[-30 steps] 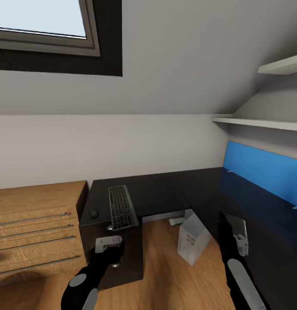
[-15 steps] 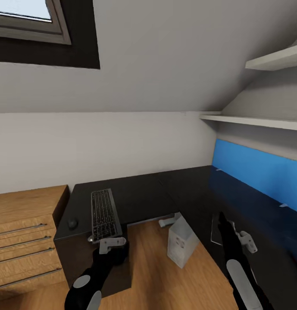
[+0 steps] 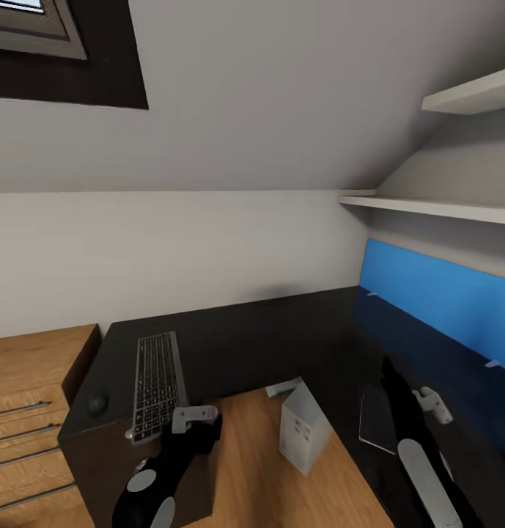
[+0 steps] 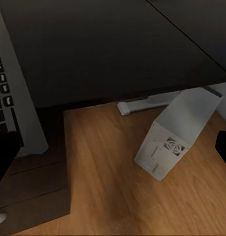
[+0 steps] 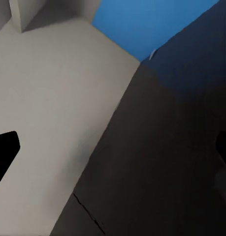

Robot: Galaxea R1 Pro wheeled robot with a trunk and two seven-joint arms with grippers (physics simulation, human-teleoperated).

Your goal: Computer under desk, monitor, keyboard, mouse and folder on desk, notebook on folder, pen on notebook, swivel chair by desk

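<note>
Soft, even light; wrist views slightly blurred.

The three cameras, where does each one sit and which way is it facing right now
Head view: high on the robot, looking down at the desk corner; both arms show, left tool, right tool.
Left wrist view: by the left tool, facing the computer and keyboard.
Right wrist view: by the right tool, facing desk, wall and blue panel.
Shared: head and left wrist both show the computer.

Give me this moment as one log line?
scene: long black desk | slim dark keyboard beside small black mouse on desk | white tower computer on wooden floor at desk edge | pincers: empty
</note>
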